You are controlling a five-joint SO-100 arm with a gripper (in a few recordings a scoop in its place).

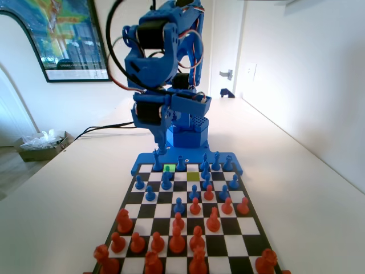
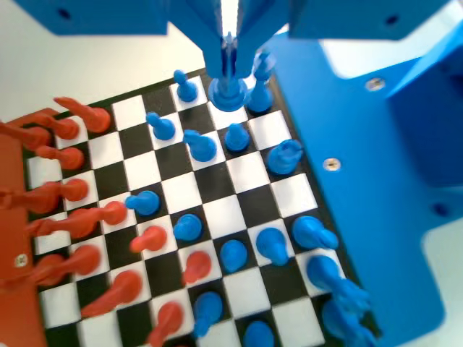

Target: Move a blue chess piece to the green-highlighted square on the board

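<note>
The board (image 1: 141,166) lies lengthwise in the fixed view, with the blue arm at its far end. The green-highlighted square (image 1: 169,168) sits in the far row, left of centre, with nothing standing on it. My gripper (image 1: 161,149) reaches down just left of that square, with a blue piece (image 1: 157,161) over the neighbouring far-row square. In the wrist view the gripper (image 2: 229,61) hangs from the top edge with its jaws pressed narrowly together on the top of this blue piece (image 2: 228,94). The piece's base looks raised above the board (image 2: 215,181).
A duller olive square (image 1: 194,177) lies one row nearer, to the right. Blue pieces (image 1: 206,177) crowd the far rows, one (image 1: 166,181) right in front of the green square. Orange-red pieces (image 1: 177,240) fill the near rows. A cardboard box (image 1: 41,145) sits at the left.
</note>
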